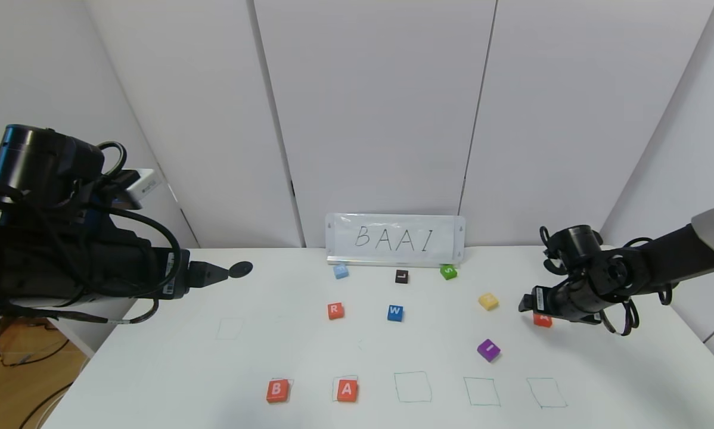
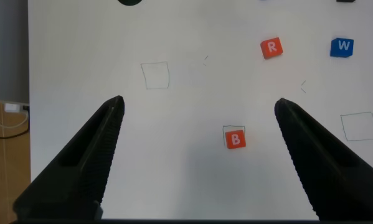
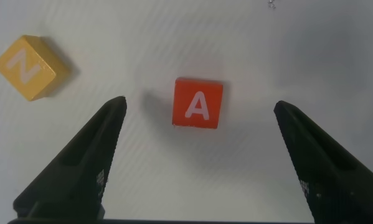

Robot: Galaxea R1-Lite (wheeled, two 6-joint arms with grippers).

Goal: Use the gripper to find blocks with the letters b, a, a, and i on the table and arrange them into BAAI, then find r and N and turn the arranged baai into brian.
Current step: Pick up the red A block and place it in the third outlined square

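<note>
On the white table (image 1: 154,369), the orange-red B block (image 1: 277,390) and one A block (image 1: 347,389) lie in the front row of drawn squares. The second A (image 1: 542,320) lies at the right, partly hidden under my right gripper (image 1: 531,302). In the right wrist view this gripper (image 3: 198,106) is open and empty, hovering over that A (image 3: 198,103). The purple I (image 1: 488,350) lies right of centre. The orange-red R (image 1: 335,310) and yellow N (image 1: 488,301) lie mid-table. My left gripper (image 1: 211,274) is open and empty, high above the table's left side; its wrist view shows B (image 2: 235,139) and R (image 2: 271,48).
A blue W (image 1: 395,313), light blue block (image 1: 341,271), black L (image 1: 401,276) and green S (image 1: 448,272) lie near a BAAI sign (image 1: 396,239). Three empty drawn squares (image 1: 482,391) continue the front row. A black disc (image 1: 241,269) is at back left.
</note>
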